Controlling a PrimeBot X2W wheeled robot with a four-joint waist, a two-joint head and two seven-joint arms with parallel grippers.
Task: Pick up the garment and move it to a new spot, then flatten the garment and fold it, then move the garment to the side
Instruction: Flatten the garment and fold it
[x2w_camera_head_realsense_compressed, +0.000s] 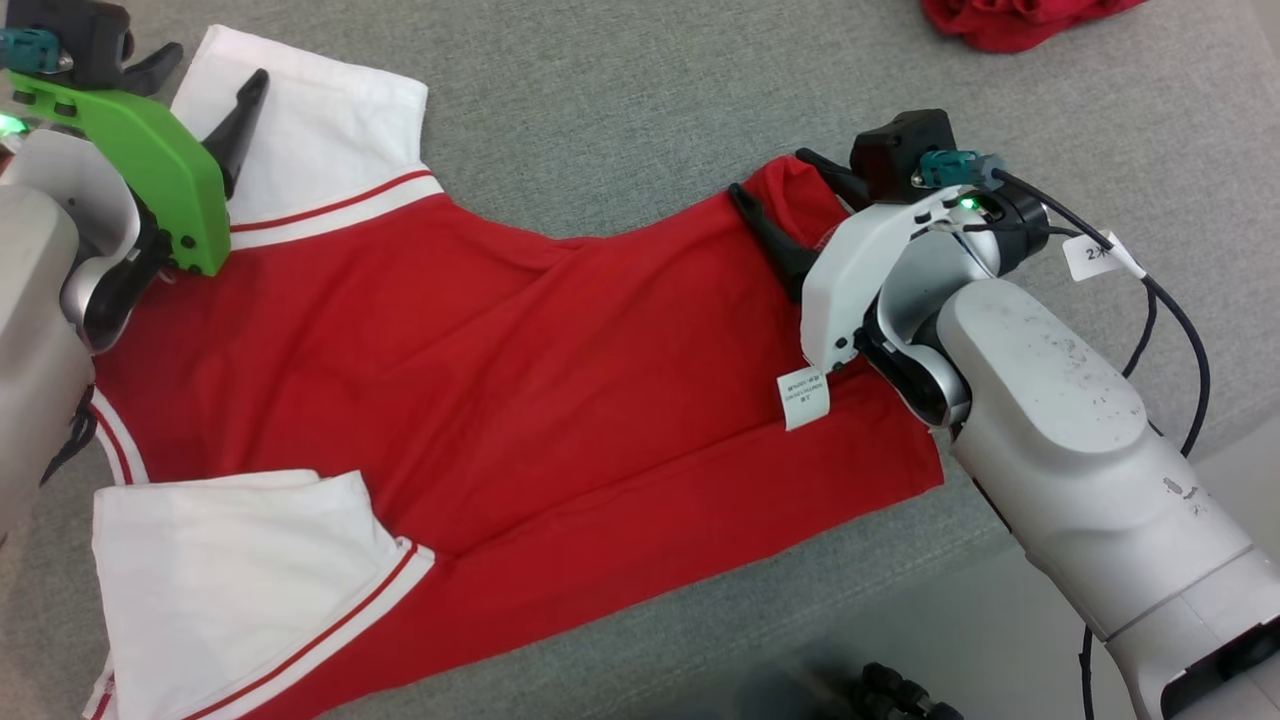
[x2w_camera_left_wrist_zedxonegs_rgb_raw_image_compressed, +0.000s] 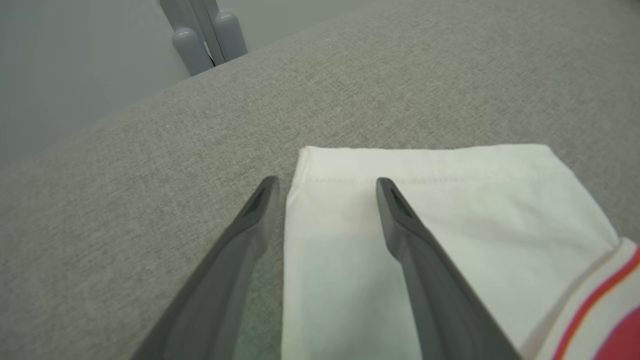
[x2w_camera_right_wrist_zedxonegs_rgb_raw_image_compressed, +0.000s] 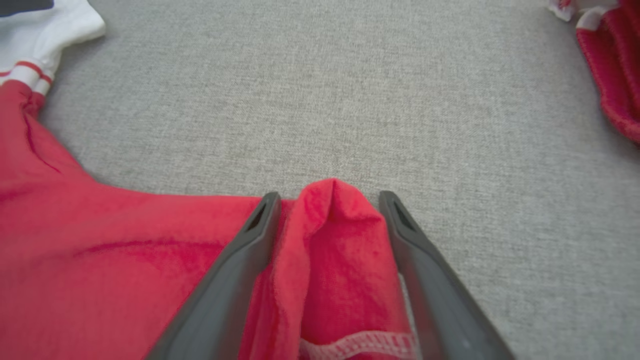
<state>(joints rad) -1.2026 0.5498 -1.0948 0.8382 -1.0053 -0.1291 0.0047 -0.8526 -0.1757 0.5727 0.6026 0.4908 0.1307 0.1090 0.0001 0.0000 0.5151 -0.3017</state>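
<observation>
A: Where is the shirt (x2w_camera_head_realsense_compressed: 520, 380) laid?

B: Near the worktop's (x2w_camera_head_realsense_compressed: 620, 100) front edge. The left claw (x2w_camera_head_realsense_compressed: 218, 62) is spread over a sleeve (x2w_camera_left_wrist_zedxonegs_rgb_raw_image_compressed: 450, 200), the right claw (x2w_camera_head_realsense_compressed: 768, 170) spread astride the hem corner (x2w_camera_right_wrist_zedxonegs_rgb_raw_image_compressed: 335, 235).

A: Risk?

B: One layer may be pinched and the fold skewed.

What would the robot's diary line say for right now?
red-and-white cotton shirt: spread on grey fabric surface | left jaws: open, straddling white sleeve edge | right jaws: open, around raised red hem corner
</observation>
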